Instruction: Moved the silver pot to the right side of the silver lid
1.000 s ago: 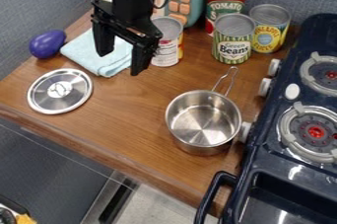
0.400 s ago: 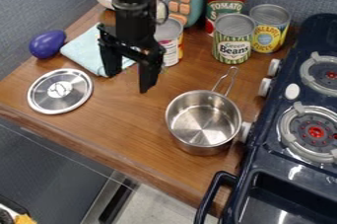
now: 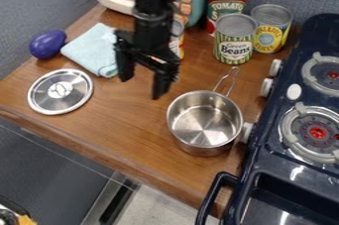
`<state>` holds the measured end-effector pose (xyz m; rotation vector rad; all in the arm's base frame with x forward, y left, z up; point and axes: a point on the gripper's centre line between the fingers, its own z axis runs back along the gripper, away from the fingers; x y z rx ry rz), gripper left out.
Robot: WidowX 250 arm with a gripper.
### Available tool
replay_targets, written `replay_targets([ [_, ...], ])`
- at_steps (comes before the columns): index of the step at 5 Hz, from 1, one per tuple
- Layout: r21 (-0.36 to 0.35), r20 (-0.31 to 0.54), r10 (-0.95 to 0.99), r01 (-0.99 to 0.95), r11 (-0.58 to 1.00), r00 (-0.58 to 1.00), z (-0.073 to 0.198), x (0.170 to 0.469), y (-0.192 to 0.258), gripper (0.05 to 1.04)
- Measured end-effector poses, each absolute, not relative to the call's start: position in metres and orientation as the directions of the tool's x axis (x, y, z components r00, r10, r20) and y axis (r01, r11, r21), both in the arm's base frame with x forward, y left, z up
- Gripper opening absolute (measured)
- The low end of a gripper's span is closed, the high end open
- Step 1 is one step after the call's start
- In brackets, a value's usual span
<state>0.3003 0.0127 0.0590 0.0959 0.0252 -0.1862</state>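
Note:
The gripper (image 3: pixel 142 87) hangs open above the wooden counter, between the lid and the pot, with nothing between its fingers. Its right finger is just up and left of the pot's rim, apart from it in the view. The silver pot (image 3: pixel 204 122) rests upright and empty on the counter near the stove, its wire handle (image 3: pixel 227 81) pointing up toward the cans. At the counter's left lies the silver lid (image 3: pixel 60 91), flat, well to the left of the pot.
A purple toy (image 3: pixel 47 44) and a light blue cloth (image 3: pixel 94 50) lie at the back left. Behind the pot stand a green beans can (image 3: pixel 234 39) and other cans. The dark stove (image 3: pixel 295 164) borders the right, its knobs close to the pot.
My gripper has moved right and somewhat down in the view, from over the cloth toward the pot, still open. The pot and lid have stayed in place.

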Motion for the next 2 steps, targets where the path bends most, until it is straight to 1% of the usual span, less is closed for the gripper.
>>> replay_targets([
  [1, 0.086, 0.036, -0.202, 0.198, 0.976, 0.979, 0.0769, 0.2995, -0.0062, 1.001],
  [2, 0.065, 0.054, -0.132, 0.129, 0.99, 0.99, 0.0707, 0.2966, -0.0094, 1.001],
])
